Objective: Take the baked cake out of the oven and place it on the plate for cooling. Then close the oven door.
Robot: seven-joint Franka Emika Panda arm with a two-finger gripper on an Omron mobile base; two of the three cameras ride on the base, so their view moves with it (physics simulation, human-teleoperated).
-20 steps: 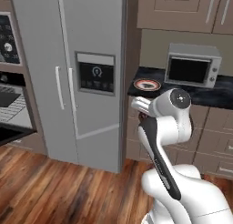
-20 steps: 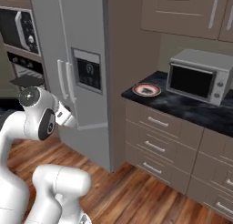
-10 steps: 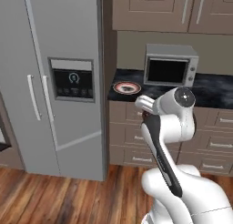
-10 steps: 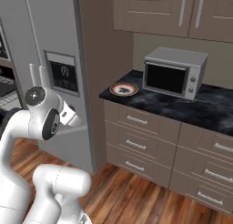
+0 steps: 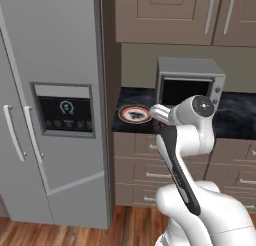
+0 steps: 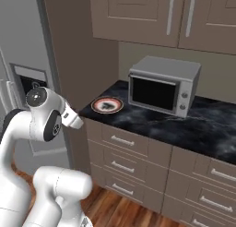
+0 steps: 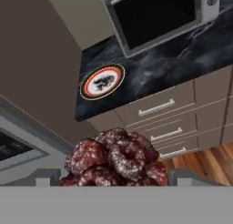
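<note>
Gripper point(image 7: 113, 177) holds the cake point(image 7: 113, 161), a dark red berry-topped mound, between widely spread jaws. Plate point(image 7: 103, 81) sits on the counter point(image 7: 182, 59), left of the microwave point(image 7: 154, 13). Risk: the cake may slip or land off-centre if the arm swings abruptly.

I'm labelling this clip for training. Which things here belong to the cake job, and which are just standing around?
Job: cake, held in the gripper; plate, bare, on the counter.
Bystanders: microwave, fridge, drawers, upper cabinets.
</note>
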